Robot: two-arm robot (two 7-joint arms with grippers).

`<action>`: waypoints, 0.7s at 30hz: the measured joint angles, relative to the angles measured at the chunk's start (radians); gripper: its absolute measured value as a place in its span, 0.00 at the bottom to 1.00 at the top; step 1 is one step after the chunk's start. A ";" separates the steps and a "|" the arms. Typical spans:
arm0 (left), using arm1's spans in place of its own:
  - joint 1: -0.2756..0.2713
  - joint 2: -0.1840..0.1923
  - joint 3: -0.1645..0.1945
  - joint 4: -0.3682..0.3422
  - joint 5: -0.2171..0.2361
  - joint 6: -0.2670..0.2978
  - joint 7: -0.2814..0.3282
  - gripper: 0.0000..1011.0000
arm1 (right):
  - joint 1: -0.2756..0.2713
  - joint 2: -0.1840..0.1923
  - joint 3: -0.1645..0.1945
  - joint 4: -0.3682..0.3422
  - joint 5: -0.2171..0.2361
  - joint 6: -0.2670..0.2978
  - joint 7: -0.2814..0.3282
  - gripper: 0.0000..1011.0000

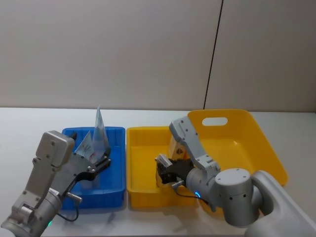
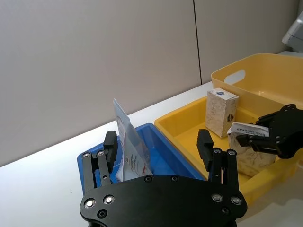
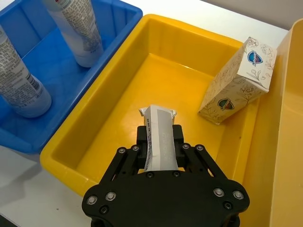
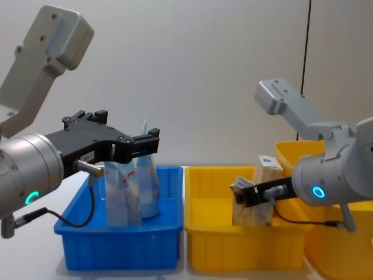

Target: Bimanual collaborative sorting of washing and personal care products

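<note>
- A speckled pack (image 3: 158, 120) with a crimped white top sits upright in my right gripper (image 3: 160, 135), whose fingers are closed against its two sides.
- In the chest view the pack (image 4: 252, 211) hangs low inside the yellow tray (image 1: 148, 197), near the tray's front wall. I cannot tell whether its base touches the floor.
- A speckled carton (image 3: 236, 80) with a blue emblem leans tilted in the same tray's far corner, on the side next to the yellow basket (image 1: 247, 128), apart from the held pack.
- The right gripper (image 1: 165, 170) reaches into the yellow tray from the basket side.
- Two pouches (image 4: 122, 192) stand upright side by side in the blue tray (image 1: 98, 197), which sits just left of the yellow tray with the rims touching or nearly so.
- My left gripper (image 2: 157, 142) hovers over the blue tray with its fingers (image 2: 204, 144) spread wide and nothing gripped. The taller pouch (image 2: 128, 142) rises into the gap, close to one finger.
- From the chest camera, the left gripper (image 4: 150, 141) is level with the pouch tops.
- Both trays and the basket stand in a row on the pale table (image 1: 29, 123).
</note>
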 joint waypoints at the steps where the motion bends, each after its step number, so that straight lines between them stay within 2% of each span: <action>1: 0.000 0.000 0.000 0.000 0.000 0.000 0.000 0.99 | -0.001 0.000 0.000 -0.002 0.000 -0.002 0.000 0.27; 21: 0.000 0.000 0.000 0.000 0.000 0.000 0.000 0.99 | -0.030 0.023 0.034 -0.125 -0.017 -0.141 -0.005 0.25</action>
